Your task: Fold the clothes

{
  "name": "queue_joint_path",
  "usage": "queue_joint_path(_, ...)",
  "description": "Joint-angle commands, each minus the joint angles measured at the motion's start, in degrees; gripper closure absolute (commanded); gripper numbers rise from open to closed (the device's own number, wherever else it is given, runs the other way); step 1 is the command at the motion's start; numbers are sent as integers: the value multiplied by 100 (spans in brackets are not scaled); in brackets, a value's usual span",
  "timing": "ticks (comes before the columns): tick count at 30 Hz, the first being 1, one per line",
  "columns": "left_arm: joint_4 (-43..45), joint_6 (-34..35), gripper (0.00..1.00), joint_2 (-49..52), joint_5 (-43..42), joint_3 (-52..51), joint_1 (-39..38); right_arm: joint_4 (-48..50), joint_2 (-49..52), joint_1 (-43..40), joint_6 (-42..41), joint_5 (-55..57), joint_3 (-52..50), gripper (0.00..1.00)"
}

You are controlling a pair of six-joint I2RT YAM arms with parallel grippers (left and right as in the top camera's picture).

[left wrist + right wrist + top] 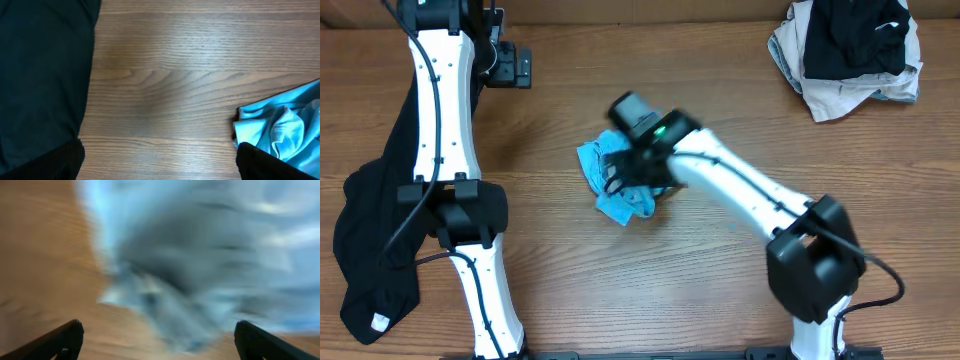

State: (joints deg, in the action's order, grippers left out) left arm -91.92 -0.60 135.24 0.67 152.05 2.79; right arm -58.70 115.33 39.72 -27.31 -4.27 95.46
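Note:
The light-blue T-shirt (pixel 620 190) lies crumpled in a small heap at the middle of the table; its lettering is hidden. My right gripper (pixel 625 170) hovers right over it, fingers spread wide; in the right wrist view the shirt (pixel 200 255) is a blue blur between and beyond the open fingers (pixel 157 340). My left gripper (pixel 525 68) is at the back left, open over bare wood (pixel 160 160), with the shirt's edge (pixel 280 130) at its right. A long black garment (pixel 380 210) lies on the table's left side, also dark in the left wrist view (pixel 45 75).
A pile of black and beige garments (pixel 850 50) sits at the back right corner. The left arm's white links (pixel 445 120) stand over the black garment. The right arm's base (pixel 815 260) is at the front right.

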Motion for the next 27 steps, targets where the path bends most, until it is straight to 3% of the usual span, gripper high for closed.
queue_joint_path(1, 94, -116, 0, 42, -70, -297, 20, -557, -264, -846, -1215, 20, 79, 0)
queue_joint_path(6, 188, -116, 0, 42, -116, -514, 20, -354, -243, -1303, -1204, -407, -378, 0)
queue_joint_path(16, 275, -116, 0, 42, -175, -857, 20, 870, -232, -1331, -1495, -844, -1460, 4)
queue_joint_path(20, 291, -114, 0, 42, -177, -946, 20, 1318, -227, -1333, -1322, -496, -1563, 60)
queue_joint_path(23, 264, -116, 0, 42, -177, -955, 17, 1631, -227, -1362, -1185, -306, -1563, 80)
queue_joint_path(27, 151, -111, 0, 42, -184, -955, 17, 2142, -227, -1576, -870, -81, -1563, 92)
